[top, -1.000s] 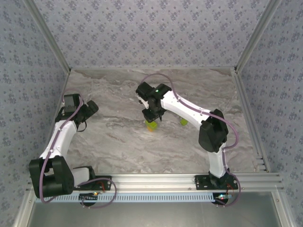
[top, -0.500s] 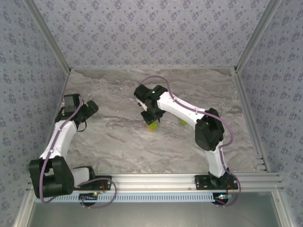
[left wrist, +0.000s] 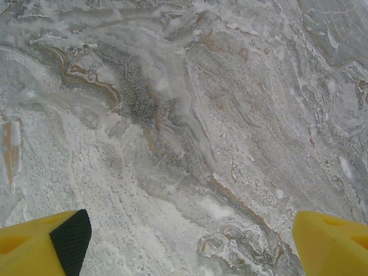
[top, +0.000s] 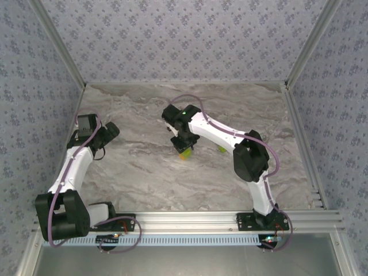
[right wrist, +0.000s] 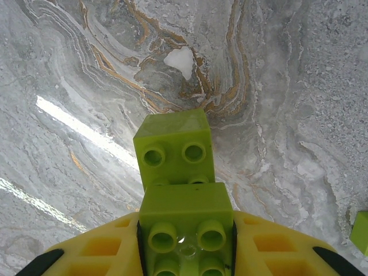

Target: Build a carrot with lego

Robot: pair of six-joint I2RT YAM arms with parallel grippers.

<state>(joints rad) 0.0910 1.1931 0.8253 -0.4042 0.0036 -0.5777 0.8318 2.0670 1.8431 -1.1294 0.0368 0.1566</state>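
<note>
My right gripper [right wrist: 185,248] is shut on a lime-green lego brick [right wrist: 184,208], studs facing the camera. Just beyond it, a second lime-green brick [right wrist: 174,146] is raised above the marble, its near edge tucked under the held one; I cannot tell if they are joined. From above, the right gripper [top: 185,141] hangs mid-table over a small lime-green stack [top: 184,153] with a hint of orange low down. My left gripper [left wrist: 190,244] is open over bare marble, its yellow fingertips [left wrist: 40,244] wide apart. In the top view the left gripper [top: 110,131] sits at the table's left side.
A loose lime-green brick [top: 222,148] lies right of the stack, under the right forearm, and shows at the edge of the right wrist view [right wrist: 361,231]. Patterned walls and metal rails [top: 302,144] bound the marble table [top: 144,172].
The right arm's wrist and elbow have shifted slightly left, with the brick still in the gripper. The left arm has not moved.
</note>
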